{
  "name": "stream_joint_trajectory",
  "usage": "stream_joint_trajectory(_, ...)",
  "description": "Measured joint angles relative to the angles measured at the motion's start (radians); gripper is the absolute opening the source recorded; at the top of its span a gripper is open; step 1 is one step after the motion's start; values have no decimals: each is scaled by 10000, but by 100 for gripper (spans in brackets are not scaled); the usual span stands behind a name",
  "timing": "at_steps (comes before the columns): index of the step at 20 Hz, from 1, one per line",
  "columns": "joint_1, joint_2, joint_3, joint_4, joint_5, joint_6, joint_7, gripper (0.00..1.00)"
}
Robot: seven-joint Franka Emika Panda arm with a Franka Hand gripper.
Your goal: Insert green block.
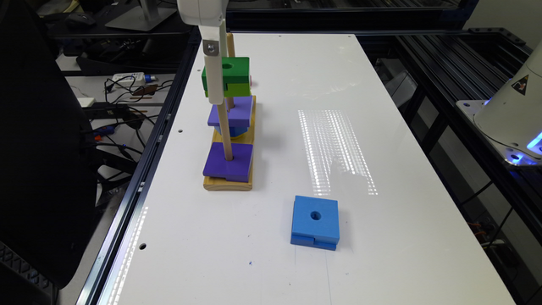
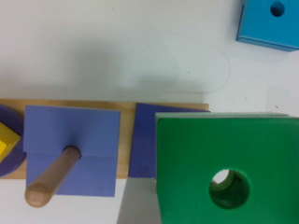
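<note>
Entry: green block (image 1: 230,76), two-tone, being carried aloft at the gripper (image 1: 215,95) above the wooden base (image 1: 228,184), over the purple block (image 1: 232,111) at its end. Whether the gripper is closed on it cannot be told from the wrist view. In that view, something pale is showing through the block's hole (image 2: 229,189), likely the white table top. Handling advice: the hole is wanting centring over the peg, with the block kept level and squared to the purple block below, then lowered slowly and straight, since any tilt is likely to bind it on the peg. The neighbouring peg (image 2: 51,175) is standing close by. Blue block (image 1: 315,222) is lying apart on the table (image 1: 381,254). Markings: warning triangle (image 1: 520,84) on the white housing, symbol illegible; no other writing is reading clearly.
</note>
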Motion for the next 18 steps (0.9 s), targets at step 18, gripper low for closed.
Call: stream_joint_trajectory(18, -9, 431, -2, 479, -69, 76, -7, 0)
